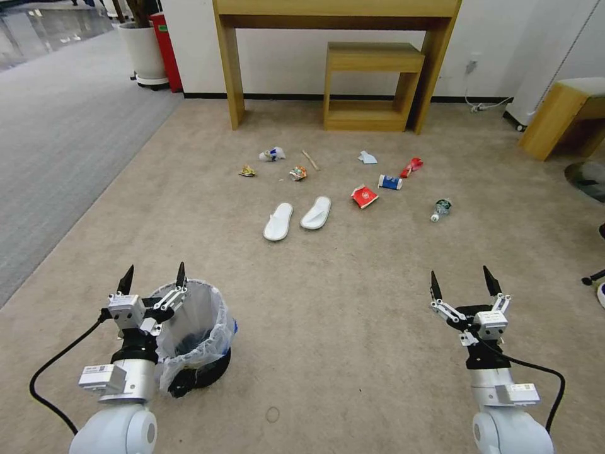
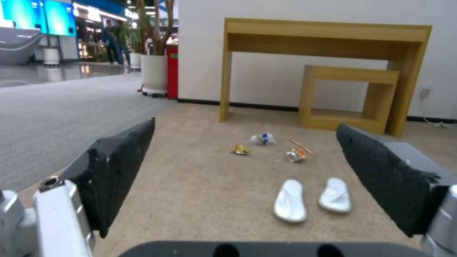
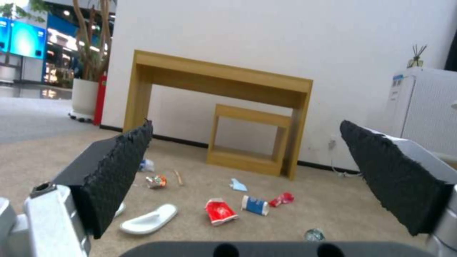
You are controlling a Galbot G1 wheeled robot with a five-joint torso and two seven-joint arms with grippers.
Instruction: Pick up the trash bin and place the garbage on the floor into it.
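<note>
- Your trash bin (image 1: 195, 340) stands on the floor (image 1: 340, 328), bag-lined.
- Your left gripper (image 1: 153, 279) hovers beside its rim, fingers apart, empty.
- Your right gripper (image 1: 464, 282) is spread, holding nothing.

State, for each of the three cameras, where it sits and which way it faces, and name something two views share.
Head view: high, looking down at the floor; both arms show, left gripper by the trash bin, right gripper open.
Left wrist view: low, facing the wooden table; its own fingers show.
Right wrist view: low, facing the same way; its own fingers show.
Shared: the white slippers.
</note>
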